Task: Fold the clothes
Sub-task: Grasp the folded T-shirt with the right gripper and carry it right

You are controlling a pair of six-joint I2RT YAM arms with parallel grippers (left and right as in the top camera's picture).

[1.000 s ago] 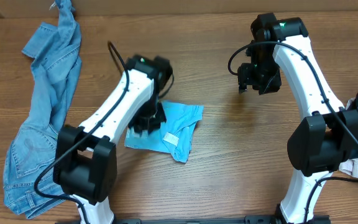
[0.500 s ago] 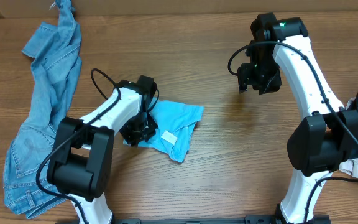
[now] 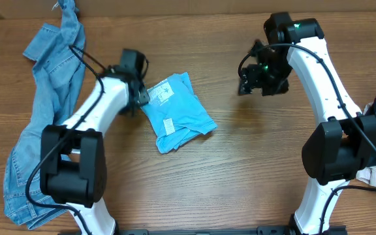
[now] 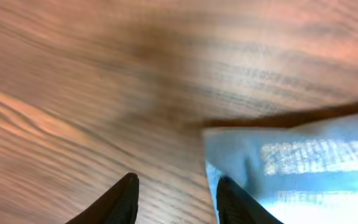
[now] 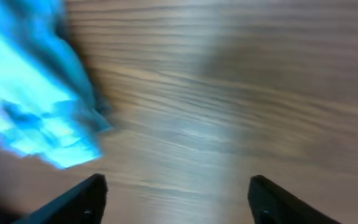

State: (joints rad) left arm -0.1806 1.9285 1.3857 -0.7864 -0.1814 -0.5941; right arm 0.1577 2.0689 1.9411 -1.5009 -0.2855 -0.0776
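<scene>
Wood-grain table, brown wall strip along the top of the overhead view. Left gripper is open: in its wrist view the two dark fingers stand apart with mostly bare wood between them, and the right-hand finger overlaps the near edge of the T-shirt; can't tell if it touches the fabric, that view is blurred. Overhead puts this gripper just beside the shirt's left edge. Right gripper is open wide and empty, its fingers at the far corners of the wrist view over bare table, with the shirt off to the upper left of that view, apart from the fingers. T-shirt lies on the table centre-left as a compact bundle, sky-blue, pale lettering up near its upper left and a white tag showing lower down. Denim jeans lie stretched down the table's left side, clear of the shirt, partly under the left arm
</scene>
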